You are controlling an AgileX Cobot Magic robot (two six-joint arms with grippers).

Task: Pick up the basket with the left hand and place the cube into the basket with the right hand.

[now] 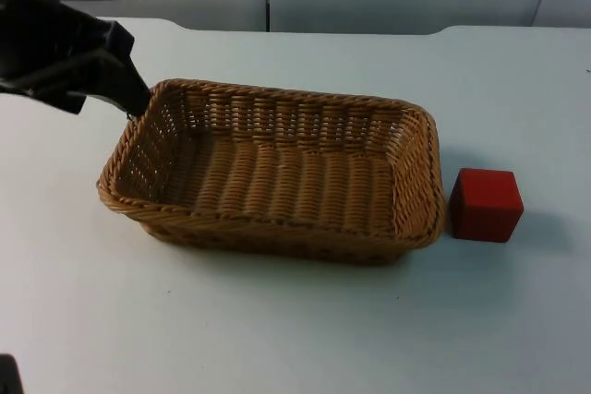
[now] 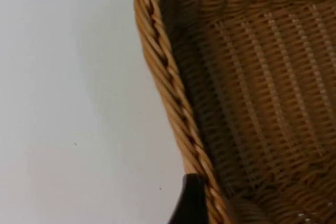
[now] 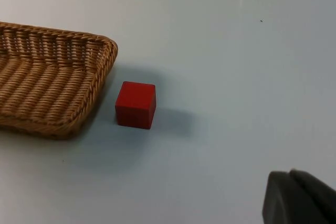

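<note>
Your left gripper (image 1: 138, 103): at the wicker basket (image 1: 277, 173) rim's far left corner, jaw state unclear. Red cube (image 1: 486, 204): on the table (image 1: 277, 329), just beside the basket's right end. Your right gripper (image 3: 299, 200): waits well apart, jaws unreadable.

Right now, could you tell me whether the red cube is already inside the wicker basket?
No, the red cube sits on the white table just outside the wicker basket, beside its short end.

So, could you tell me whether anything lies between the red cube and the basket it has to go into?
Nothing visible does: the red cube sits on bare table just beside the basket, whose inside holds nothing.
</note>
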